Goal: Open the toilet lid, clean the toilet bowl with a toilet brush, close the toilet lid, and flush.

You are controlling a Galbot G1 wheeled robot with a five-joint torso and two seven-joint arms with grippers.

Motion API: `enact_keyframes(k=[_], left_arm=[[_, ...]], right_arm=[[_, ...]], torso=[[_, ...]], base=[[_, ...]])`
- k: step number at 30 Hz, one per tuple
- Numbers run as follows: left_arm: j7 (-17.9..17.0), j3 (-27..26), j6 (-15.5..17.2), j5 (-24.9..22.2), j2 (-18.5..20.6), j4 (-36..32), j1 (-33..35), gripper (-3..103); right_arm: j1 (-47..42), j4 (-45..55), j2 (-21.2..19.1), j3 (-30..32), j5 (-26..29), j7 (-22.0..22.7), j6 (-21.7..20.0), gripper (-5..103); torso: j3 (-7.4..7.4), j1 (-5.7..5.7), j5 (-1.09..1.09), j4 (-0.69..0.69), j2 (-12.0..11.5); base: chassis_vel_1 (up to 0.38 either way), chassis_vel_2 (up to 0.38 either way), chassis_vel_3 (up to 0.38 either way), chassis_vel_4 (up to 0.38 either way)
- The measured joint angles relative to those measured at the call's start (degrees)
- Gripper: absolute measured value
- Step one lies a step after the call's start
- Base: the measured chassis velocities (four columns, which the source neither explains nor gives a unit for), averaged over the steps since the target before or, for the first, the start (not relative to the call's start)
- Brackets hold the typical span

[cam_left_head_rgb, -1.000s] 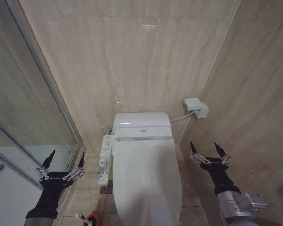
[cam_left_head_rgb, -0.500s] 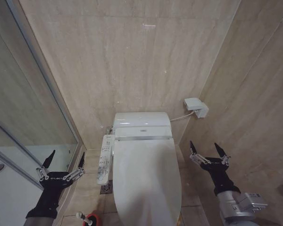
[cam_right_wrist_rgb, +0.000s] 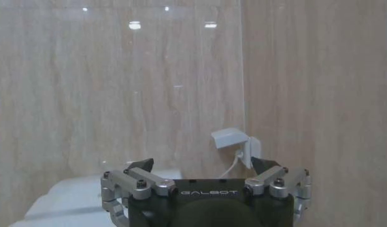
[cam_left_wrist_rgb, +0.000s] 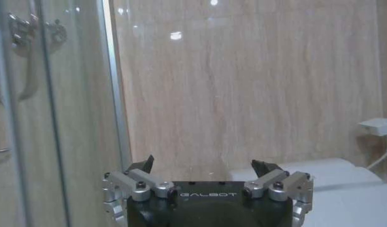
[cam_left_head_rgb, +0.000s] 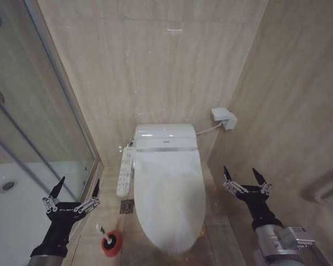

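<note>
Between beige tiled walls: closed toilet lid (cam_left_head_rgb: 169, 194).

"GALBOT" is printed on the left claw (cam_left_wrist_rgb: 208, 165) and right claw (cam_right_wrist_rgb: 206, 166).

Two grippers are raised with fingers spread: the left gripper (cam_left_head_rgb: 75, 187) and the right gripper (cam_left_head_rgb: 245, 176). One toilet lid (cam_left_head_rgb: 167, 197) lies shut between them. One toilet brush (cam_left_head_rgb: 102, 233) stands in one red holder (cam_left_head_rgb: 112, 244) just right of the left gripper, below it.
</note>
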Motion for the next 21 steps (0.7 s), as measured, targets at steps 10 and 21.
enact_keyframes(k=[10,21], left_arm=[[0.0,-0.01,0.01,-0.02,0.0,0.01,0.0,100],[0.0,0.0,0.01,-0.02,0.0,0.0,-0.01,100]], right_arm=[[0.0,0.0,0.0,0.0,0.0,0.0,0.0,100],[-0.02,0.0,0.0,0.0,0.0,0.0,0.0,100]], torso=[[0.0,0.0,0.0,0.0,0.0],[-0.03,-0.06,0.01,-0.01,0.04]], base=[[0.319,-0.325,-0.312,0.316],[0.296,-0.303,-0.301,0.294]])
